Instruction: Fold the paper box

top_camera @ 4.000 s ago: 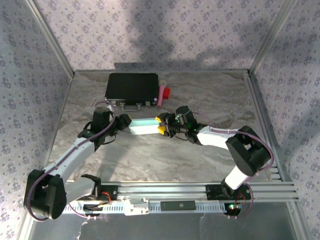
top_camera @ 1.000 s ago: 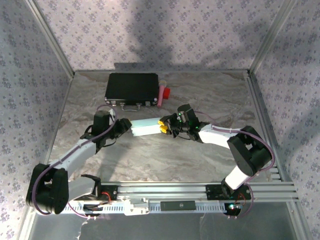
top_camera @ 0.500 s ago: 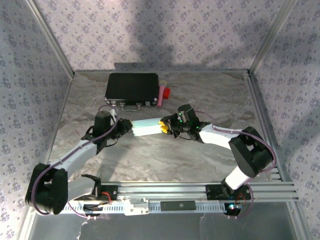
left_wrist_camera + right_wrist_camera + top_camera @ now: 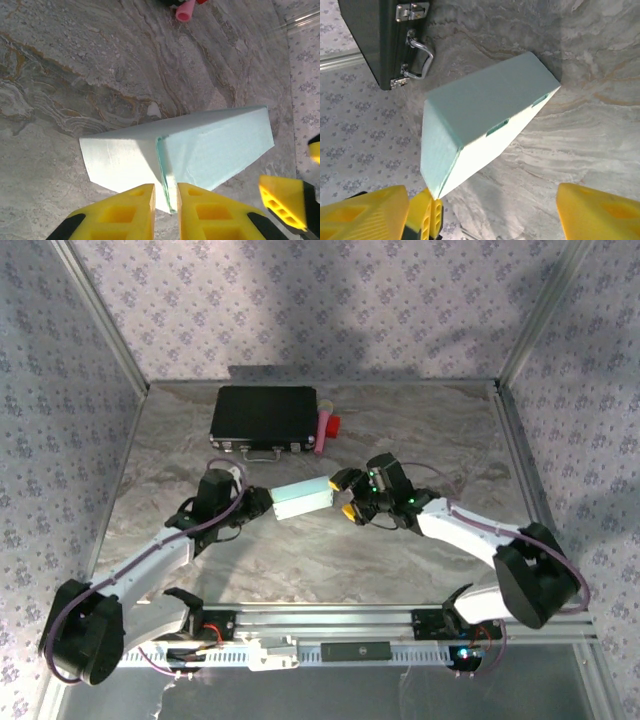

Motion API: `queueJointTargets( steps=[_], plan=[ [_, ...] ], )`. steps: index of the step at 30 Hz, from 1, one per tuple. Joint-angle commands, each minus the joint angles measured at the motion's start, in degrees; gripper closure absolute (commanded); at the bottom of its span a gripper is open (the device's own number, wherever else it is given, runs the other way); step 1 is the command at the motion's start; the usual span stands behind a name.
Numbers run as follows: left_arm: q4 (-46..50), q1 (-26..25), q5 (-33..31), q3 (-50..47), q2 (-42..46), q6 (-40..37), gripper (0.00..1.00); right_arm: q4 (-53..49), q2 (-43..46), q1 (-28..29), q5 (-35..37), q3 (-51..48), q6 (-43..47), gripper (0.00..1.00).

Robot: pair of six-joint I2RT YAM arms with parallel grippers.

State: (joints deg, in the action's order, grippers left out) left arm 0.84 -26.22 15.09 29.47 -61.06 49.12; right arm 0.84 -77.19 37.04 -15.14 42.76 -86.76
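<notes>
Box (image 4: 302, 498) spans between arms: left gripper (image 4: 266, 503) clamps its left end, right gripper (image 4: 343, 496) gapes just beyond its right end.

The paper box (image 4: 301, 498) is pale mint-blue, the case (image 4: 263, 418) black with silver latches, the tube (image 4: 323, 430) pink, the piece (image 4: 335, 425) beside it red, the table (image 4: 430, 430) grey marble with brownish veins, the walls (image 4: 300, 300) lilac with small floral sprigs, and the left gripper (image 4: 166, 192) and right gripper (image 4: 345, 495) yellow-fingered.
</notes>
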Motion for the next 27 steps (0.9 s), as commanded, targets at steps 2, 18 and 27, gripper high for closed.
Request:
queueJointTargets(
  steps=[2, 18, 27],
  plan=[
    [2.0, -1.3, -2.1, 3.1, 0.9, -0.4, 0.80, -13.2, 1.6, 3.3, 7.4, 4.7, -9.4, 0.14],
    [18.3, -1.6, -8.5, 9.1, 15.1, -4.8, 0.65, -35.5, -25.0, 5.4, 3.7, 37.1, -22.4, 0.10],
    [19.5, -1.6, -6.9, 10.9, 15.8, -6.3, 0.66, -30.4, -30.2, 4.9, 2.1, 37.2, -23.0, 0.25]
  ],
)
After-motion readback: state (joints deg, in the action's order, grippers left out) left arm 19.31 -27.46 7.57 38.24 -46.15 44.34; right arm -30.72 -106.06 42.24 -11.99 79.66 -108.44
